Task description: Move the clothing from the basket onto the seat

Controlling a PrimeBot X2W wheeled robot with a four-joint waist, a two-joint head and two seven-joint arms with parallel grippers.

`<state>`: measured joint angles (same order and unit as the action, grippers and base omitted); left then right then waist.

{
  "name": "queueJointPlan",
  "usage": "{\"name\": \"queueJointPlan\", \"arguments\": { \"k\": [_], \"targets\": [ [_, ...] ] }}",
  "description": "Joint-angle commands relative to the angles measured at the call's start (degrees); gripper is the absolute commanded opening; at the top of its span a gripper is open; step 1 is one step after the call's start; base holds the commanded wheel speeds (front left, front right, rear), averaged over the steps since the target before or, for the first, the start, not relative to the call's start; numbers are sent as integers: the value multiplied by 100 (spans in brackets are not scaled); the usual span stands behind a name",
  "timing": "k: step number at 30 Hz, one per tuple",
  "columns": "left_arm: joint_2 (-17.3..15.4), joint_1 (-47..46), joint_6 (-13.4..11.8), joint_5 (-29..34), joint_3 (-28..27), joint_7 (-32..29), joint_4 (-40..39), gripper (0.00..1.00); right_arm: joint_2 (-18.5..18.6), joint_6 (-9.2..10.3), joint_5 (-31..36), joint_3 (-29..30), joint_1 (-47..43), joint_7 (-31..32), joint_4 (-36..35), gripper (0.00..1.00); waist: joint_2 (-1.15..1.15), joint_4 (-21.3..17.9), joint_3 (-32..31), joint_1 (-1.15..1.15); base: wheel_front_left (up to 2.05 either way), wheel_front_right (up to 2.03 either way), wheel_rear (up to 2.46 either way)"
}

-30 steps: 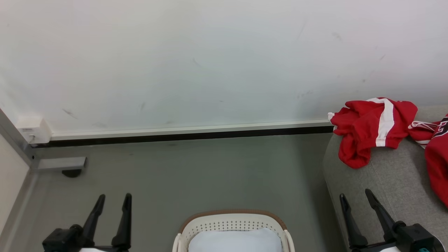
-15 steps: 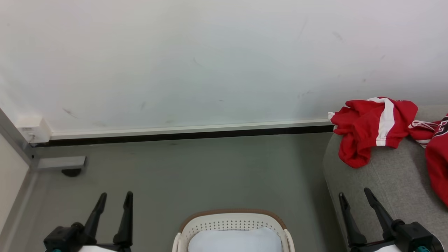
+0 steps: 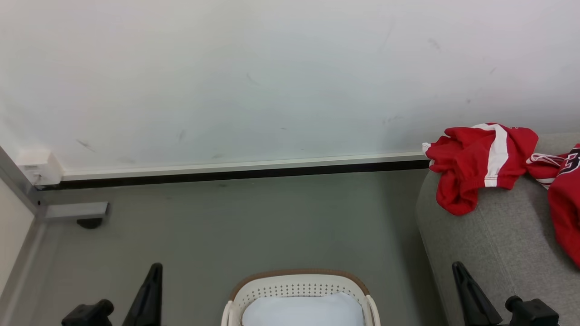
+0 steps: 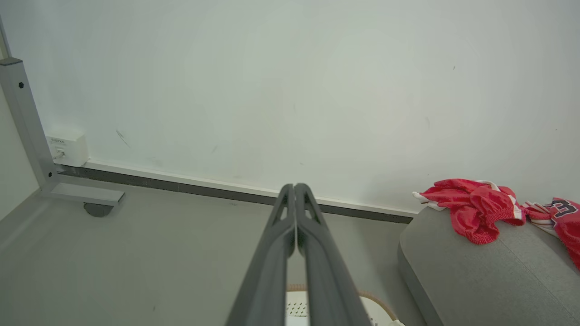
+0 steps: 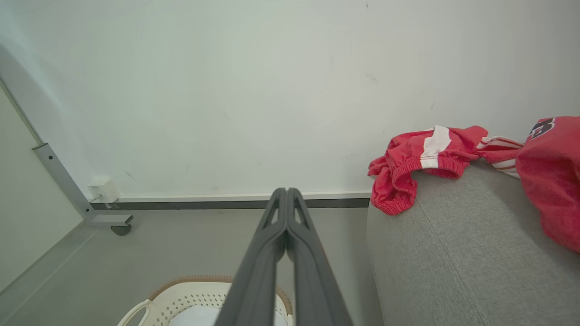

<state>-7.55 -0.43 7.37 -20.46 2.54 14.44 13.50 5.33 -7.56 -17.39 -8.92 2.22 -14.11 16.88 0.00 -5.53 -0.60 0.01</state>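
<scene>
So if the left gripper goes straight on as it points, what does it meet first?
The left gripper would probably meet the white wall, just above its dark base strip; the way there looks free, though depth is unclear.

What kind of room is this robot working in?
Probably a bare indoor test space staged as a laundry corner: plain white wall, grey upholstered seat with red clothing, white laundry basket on the floor.

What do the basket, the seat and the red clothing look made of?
The basket: probably moulded plastic, matte white, rows of small holes, brown rim band.
The seat: light grey woven upholstery; coarse weave and a stitched seam show.
The clothing: soft red fabric, perhaps jersey knit, white stripe; it crumples and drapes over the seat's edge.
</scene>
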Motion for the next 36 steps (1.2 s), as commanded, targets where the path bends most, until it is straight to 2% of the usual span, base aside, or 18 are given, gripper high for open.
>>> {"name": "queueJointPlan", "arguments": {
  "k": [1, 19, 36],
  "targets": [
    [-17, -104, -1, -294, -62, -68, -76, 0, 13, 0, -268, 70, 110, 42, -92, 0, 0, 9, 1, 0, 0, 0, 0],
    [95, -232, -43, -1934, -267, -546, -100, 0, -6, 2, -2028, 374, 219, 485, -127, 0, 0, 90, 9, 0, 0, 0, 0],
    [183, -328, -76, -3190, -423, -918, -117, 0, -22, 4, -3384, 605, 294, 819, -163, 0, 0, 166, 16, 0, 0, 0, 0]
  ]
}}
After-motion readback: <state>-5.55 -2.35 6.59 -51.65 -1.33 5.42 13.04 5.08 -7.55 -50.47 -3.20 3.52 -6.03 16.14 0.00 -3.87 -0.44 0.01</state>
